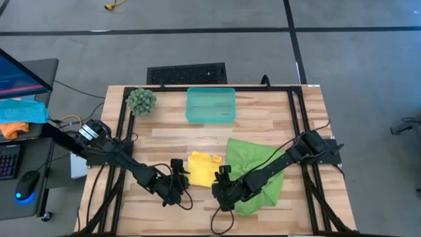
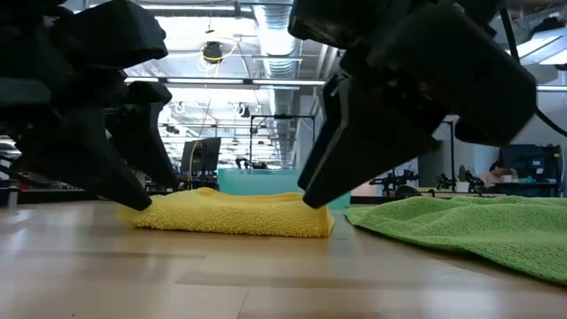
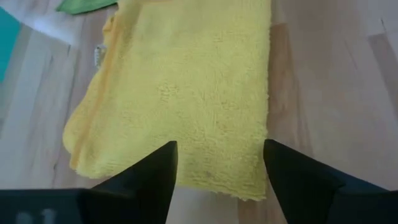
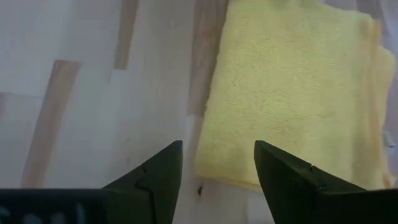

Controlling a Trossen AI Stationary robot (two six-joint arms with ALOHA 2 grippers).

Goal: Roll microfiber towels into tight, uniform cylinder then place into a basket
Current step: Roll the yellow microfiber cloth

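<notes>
Both grippers sat low at the front of the wooden table (image 1: 263,125), 1 on each side of the folded bright yellow microfiber towel (image 1: 204,168). Left gripper (image 1: 179,172) had its fingers spread apart at the towel's left edge, holding nothing; right gripper (image 1: 223,179) stood the same way at the right edge. That towel lay flat, long axis running front to back. Lime green towel (image 1: 256,164) lay spread out just right of it, and the translucent teal plastic basket (image 1: 210,105) sat toward the back.

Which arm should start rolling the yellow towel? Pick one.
Left, probably. The left gripper has open fingers at one near corner of the yellow towel; the right gripper has the same at the other, but with its arm lying over the green towel.
</notes>
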